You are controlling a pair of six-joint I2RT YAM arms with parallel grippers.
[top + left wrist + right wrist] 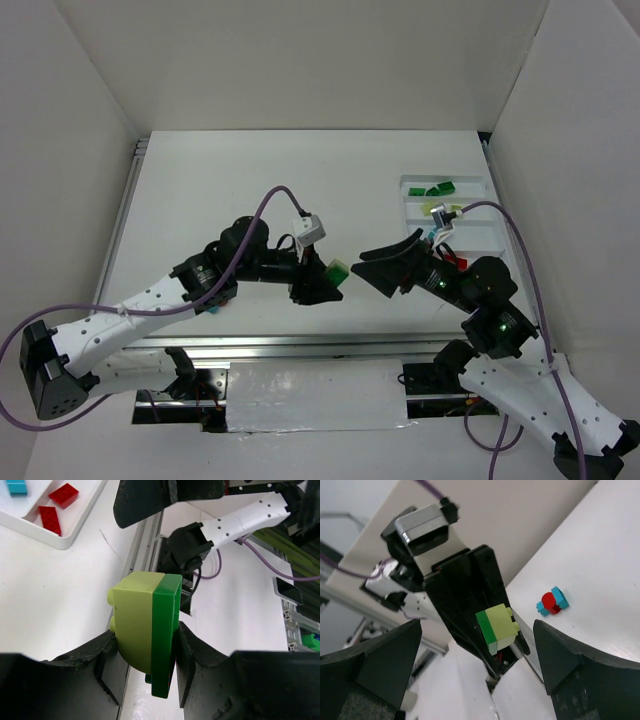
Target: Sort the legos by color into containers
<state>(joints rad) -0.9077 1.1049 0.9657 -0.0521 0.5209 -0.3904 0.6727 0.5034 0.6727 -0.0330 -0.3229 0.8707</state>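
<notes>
Left jaws: closed on a yellow-green brick (132,625) joined to a dark green brick (165,635).
Right jaws: spread wide, nothing held, faced toward that pair.
Tray (475,187): set far right on the tabletop (250,190), bricks inside.

- Robot arms: two, one gripper apiece: left gripper (330,278), right gripper (372,270).
- White tray (480,182): one.
- Yellow-green brick (132,625): one counted with certainty.
- Dark green bricks: four. One (165,635) is joined to the yellow-green brick, and three (440,187) (415,190) lie in the tray.
- Red bricks: two in the tray (62,495) (50,519), one on the table (548,601).
- Cyan bricks: one in the tray (17,486), two on the table (561,597).
</notes>
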